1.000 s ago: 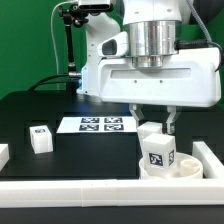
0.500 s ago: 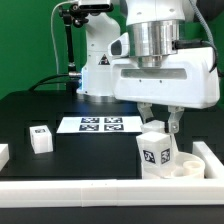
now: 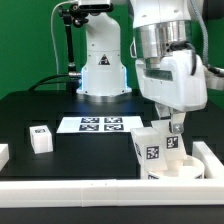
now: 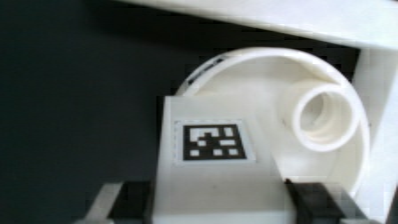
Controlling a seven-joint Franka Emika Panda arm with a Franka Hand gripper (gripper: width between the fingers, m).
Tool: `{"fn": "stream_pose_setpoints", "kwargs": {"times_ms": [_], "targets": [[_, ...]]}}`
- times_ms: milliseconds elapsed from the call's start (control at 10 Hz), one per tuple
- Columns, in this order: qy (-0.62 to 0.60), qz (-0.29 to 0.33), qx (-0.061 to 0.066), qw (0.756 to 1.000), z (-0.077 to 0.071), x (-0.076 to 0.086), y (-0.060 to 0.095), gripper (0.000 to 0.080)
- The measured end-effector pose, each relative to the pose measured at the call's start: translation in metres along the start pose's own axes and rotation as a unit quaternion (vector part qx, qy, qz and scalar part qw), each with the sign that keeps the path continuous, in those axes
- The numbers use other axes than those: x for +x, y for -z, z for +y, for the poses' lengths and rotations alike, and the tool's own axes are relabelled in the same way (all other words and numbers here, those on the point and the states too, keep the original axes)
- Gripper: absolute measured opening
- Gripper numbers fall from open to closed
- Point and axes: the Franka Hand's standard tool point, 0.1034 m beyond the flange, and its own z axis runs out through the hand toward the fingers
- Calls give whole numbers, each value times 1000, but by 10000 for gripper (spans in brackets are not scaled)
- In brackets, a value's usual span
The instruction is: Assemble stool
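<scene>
My gripper (image 3: 160,129) is shut on a white block leg (image 3: 151,150) with a black-and-white tag, held tilted over the far edge of the round white seat (image 3: 185,167) at the exterior view's front right. In the wrist view the leg (image 4: 215,150) fills the space between my gripper's (image 4: 222,206) dark fingers (image 4: 137,202), and the seat (image 4: 267,75) lies beyond it, showing a round socket (image 4: 336,116). Whether the leg's lower end touches the seat I cannot tell. A second tagged leg (image 3: 40,138) stands on the black table at the exterior view's left.
The marker board (image 3: 103,124) lies flat mid-table, in front of the arm's base. A white rail (image 3: 90,190) runs along the front edge and up the right side (image 3: 212,155), close to the seat. Another white part (image 3: 3,154) sits at the far left edge.
My wrist has turned and tilted, moving toward the exterior view's right. The held leg has gone from upright to tilted.
</scene>
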Motion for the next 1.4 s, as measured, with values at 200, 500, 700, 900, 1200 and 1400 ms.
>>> {"fn": "stream_pose_setpoints", "kwargs": {"times_ms": [200,500,700,900,1200,1400], "targets": [[-88,-10,10,996,-2,-3,-1,340],[-186,-19,15,982,-3,-7,-1,340],[-233,-21,14,972,-3,-7,-1,340],[-282,-25,14,959,-3,-7,-1,340],[-360,-31,13,932,-3,-10,-1,340],[-378,-39,13,925,-3,-13,-2,340]]}}
